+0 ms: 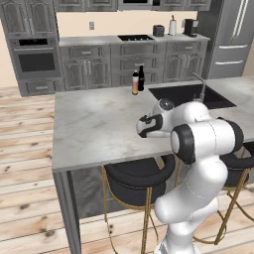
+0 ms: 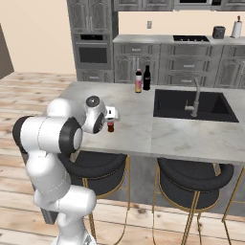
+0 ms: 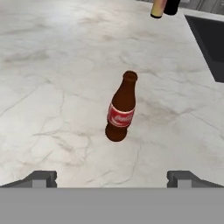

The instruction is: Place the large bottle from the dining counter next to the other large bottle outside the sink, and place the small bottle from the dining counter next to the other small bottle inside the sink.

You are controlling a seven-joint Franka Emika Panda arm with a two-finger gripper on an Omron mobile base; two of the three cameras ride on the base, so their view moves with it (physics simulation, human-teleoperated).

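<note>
Short brown glass bottle [image 3: 121, 109], upright on the light grey marble countertop [image 3: 52, 87]; red label with white cursive script, Coca-Cola style, not fully legible. Gripper [image 3: 112, 177] hovers near it, jaws wide apart, nothing held. At one o'clock: orange-pink-labelled tall bottle [image 1: 135, 82] beside near-black tall bottle [image 1: 141, 78], left of black sink [image 1: 188, 94].

Two tall bottles [image 1: 138, 80], seemingly touching, beside the sink [image 1: 191, 94].

Robot arm [image 2: 72, 134] hides most of small bottle [image 2: 111, 127].
</note>
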